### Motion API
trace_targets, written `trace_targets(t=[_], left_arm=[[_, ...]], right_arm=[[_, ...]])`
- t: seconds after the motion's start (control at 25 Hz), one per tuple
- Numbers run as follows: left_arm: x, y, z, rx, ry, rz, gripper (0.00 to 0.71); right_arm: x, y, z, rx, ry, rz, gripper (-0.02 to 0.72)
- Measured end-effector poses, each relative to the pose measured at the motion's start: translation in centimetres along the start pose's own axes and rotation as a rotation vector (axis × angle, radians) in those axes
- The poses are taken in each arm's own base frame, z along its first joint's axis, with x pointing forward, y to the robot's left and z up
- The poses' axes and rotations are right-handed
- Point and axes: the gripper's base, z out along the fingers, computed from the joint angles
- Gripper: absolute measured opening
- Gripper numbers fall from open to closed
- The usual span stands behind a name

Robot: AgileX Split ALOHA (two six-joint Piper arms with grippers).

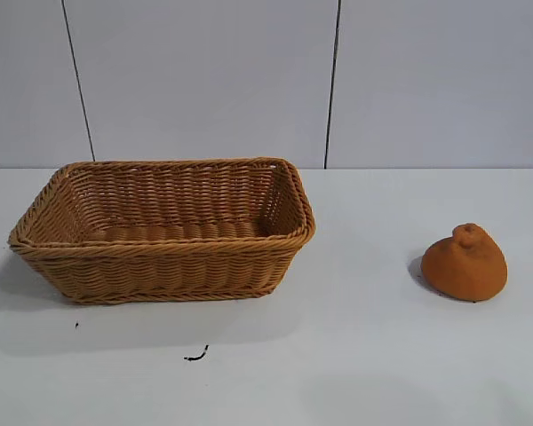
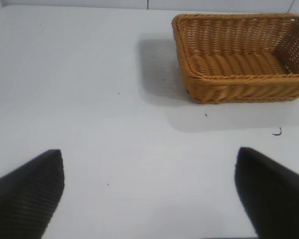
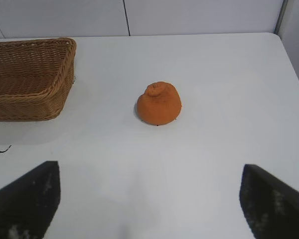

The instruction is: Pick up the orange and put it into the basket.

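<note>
The orange (image 1: 465, 264), a dome with a knobby top, sits on the white table at the right. It also shows in the right wrist view (image 3: 159, 103), ahead of my right gripper (image 3: 150, 172), which is open and empty, well short of the fruit. The wicker basket (image 1: 275, 244) stands empty at the left of the table, and shows in the left wrist view (image 2: 187, 69) and in the right wrist view (image 3: 65, 84). My left gripper (image 2: 150, 159) is open and empty over bare table, away from the basket. Neither gripper shows in the exterior view.
A small dark mark (image 1: 196, 356) lies on the table in front of the basket. The table's far edge meets a white panelled wall (image 1: 204, 80). The table's right edge (image 3: 289, 64) lies beyond the orange.
</note>
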Motion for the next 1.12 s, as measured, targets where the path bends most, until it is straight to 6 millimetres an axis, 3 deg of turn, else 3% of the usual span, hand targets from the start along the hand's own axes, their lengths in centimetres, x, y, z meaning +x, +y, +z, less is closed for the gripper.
trace_targets(t=[0.16,0.36,0.64,0.88,1.12], left_arm=[[0.0,0.0,0.0,0.0,0.0,0.0,0.666],[0.0,0.0,0.0,0.0,0.0,0.0,0.666],[0.0,0.0,0.0,0.0,0.0,0.0,0.666],[0.0,0.0,0.0,0.0,0.0,0.0,0.666],[0.0,0.0,0.0,0.0,0.0,0.0,0.666]], right_arm=[[-2.6,-0.1,1.7,0.012,0.122,0.012,0.674],[-7.2,0.0,6.4,0.01,0.346,0.041,0.674],[-13.0,0.1,16.6,-0.009,0.586,0.092,0.674],[-15.0,-0.2,26.3,-0.002,0.715,0.101,0.674],[-13.6,-0.5,35.2,0.005,0.815,0.109,0.674]])
